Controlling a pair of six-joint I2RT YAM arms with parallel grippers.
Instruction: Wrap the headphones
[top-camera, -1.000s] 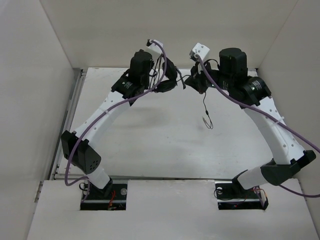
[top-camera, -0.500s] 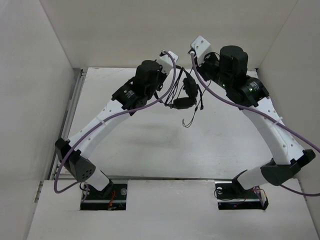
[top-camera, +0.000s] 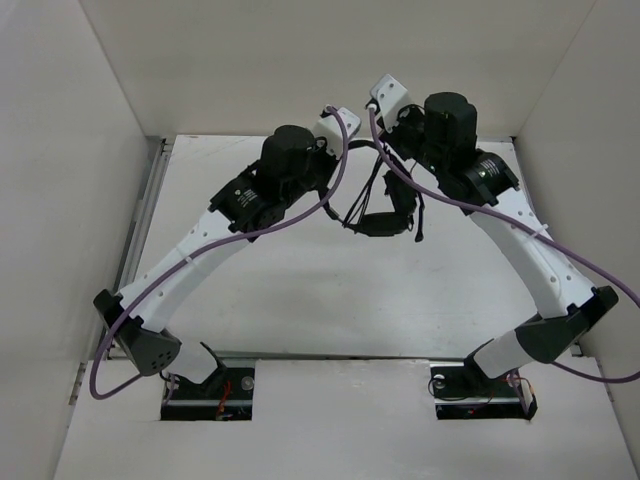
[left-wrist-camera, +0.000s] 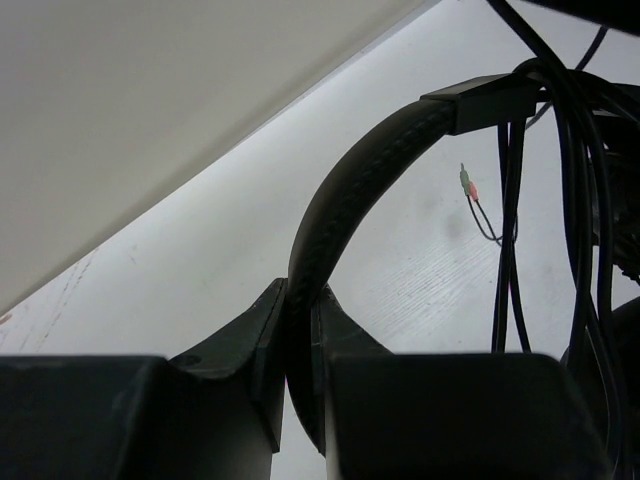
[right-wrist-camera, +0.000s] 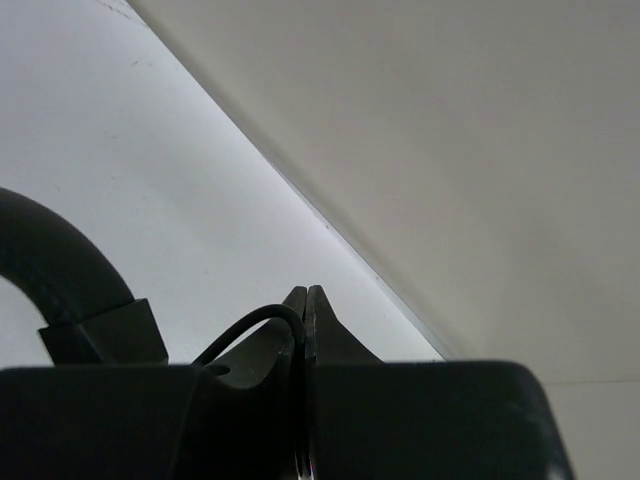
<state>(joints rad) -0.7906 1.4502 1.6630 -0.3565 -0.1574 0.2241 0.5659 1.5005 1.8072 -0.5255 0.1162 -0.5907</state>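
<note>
- The left gripper has its jaws clamped on the headband of the headphones, pinching the ribbed band near its middle.
- From those jaws, the left wrist view shows the headband arching up and to the right to a square slider. Only this view shows the green and pink plugs, seen against the worktop.
- From above, the headphones hang off the worktop between the two wrists, toward the far wall. Their long axis runs roughly top to bottom, with the band uppermost and an earcup lowest. Strands of cable droop just left of the earcup.
- The right gripper has its jaws pressed together on a thin loop of the cable. Its wrist view shows the other headband end at lower left.
</note>
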